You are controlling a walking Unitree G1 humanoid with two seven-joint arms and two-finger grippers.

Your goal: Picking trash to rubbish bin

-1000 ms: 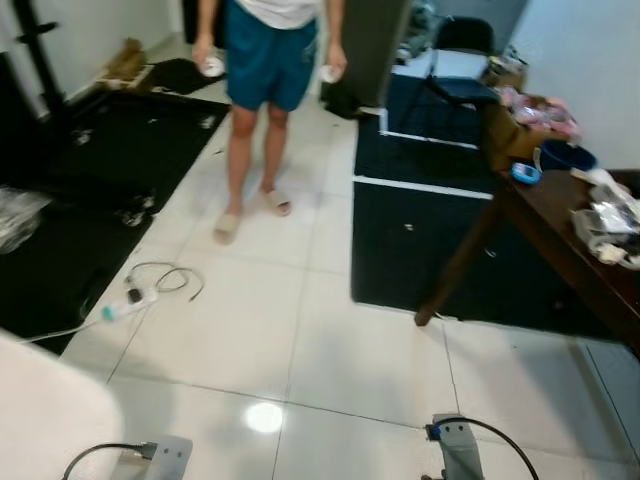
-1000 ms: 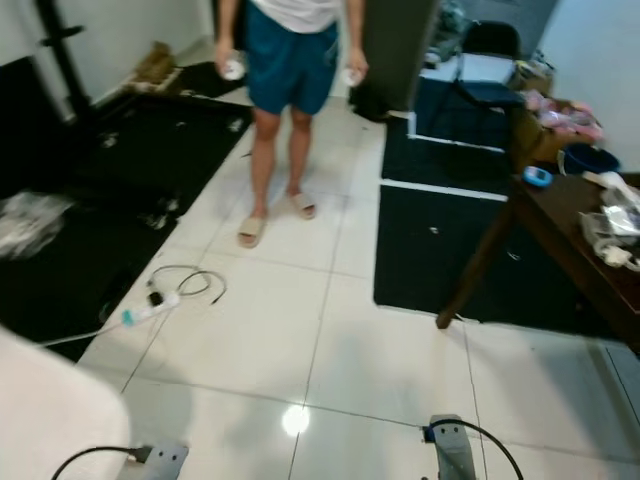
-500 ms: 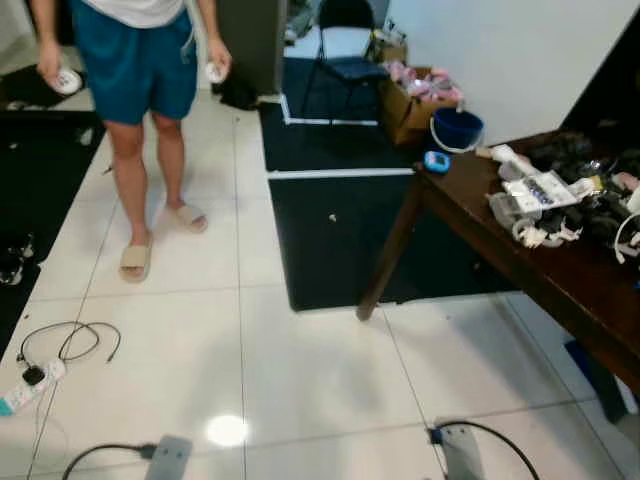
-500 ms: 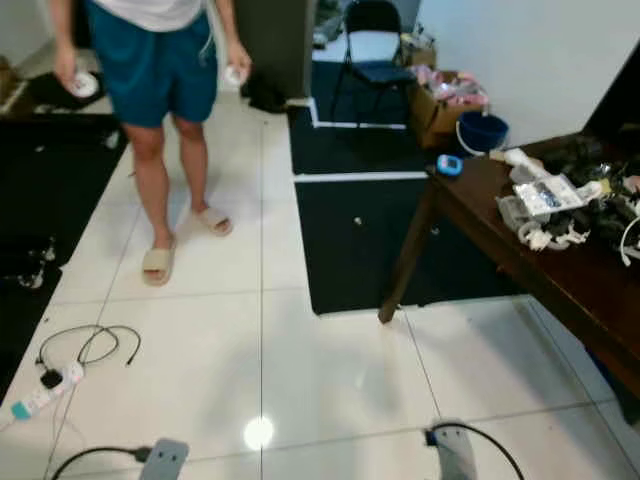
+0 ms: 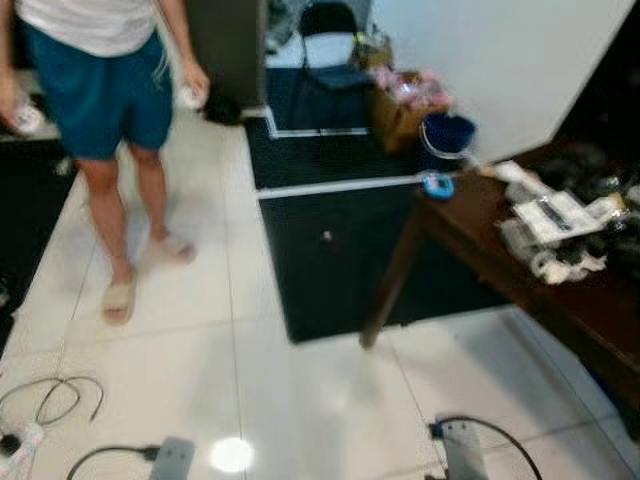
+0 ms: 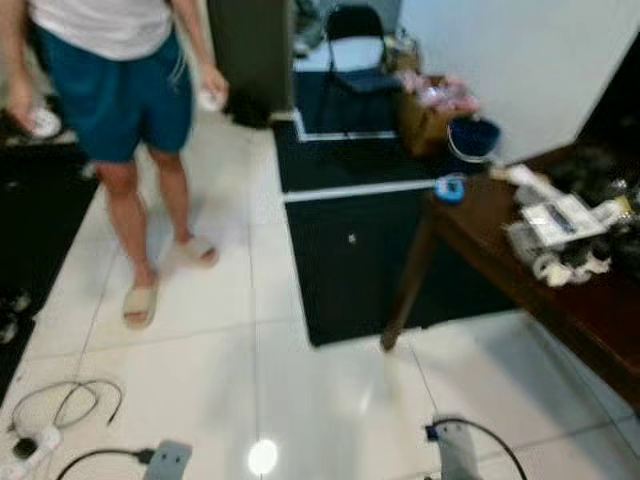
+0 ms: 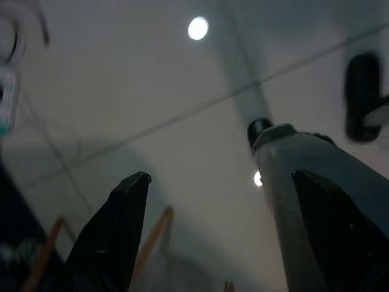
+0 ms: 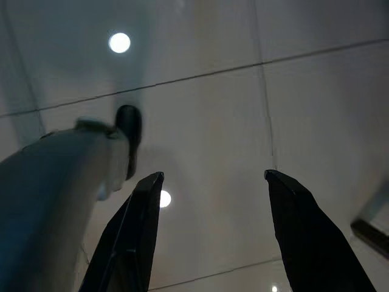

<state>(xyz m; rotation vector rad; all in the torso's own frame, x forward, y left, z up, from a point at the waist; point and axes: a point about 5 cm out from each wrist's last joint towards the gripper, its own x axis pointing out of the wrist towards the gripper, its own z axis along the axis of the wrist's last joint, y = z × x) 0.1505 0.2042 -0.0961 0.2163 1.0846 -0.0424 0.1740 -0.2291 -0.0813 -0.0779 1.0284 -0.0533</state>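
I'm seeing person [image 5: 95, 90] standing ahead-left on tiled floor [image 5: 300, 400] | dark desk [image 6: 560, 300] at right w/ clutter, trash too blurred to pick out | cable [image 6: 70, 400] lying low-left | left pincer [image 7: 213, 231] & right pincer [image 8: 213, 231] both hanging released, empty.

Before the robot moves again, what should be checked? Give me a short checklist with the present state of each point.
1. Left gripper open, holding nothing: ok.
2. Right gripper open, holding nothing: ok.
3. Rubbish bin located: cannot tell; a blue bucket stands by the wall, its purpose unclear.
4. Way ahead free: not ok; a person stands on the tiles, a table to the right.
5. Cable on the floor at left: not ok, tripping risk.
6. Picture sharp: not ok, blurred.
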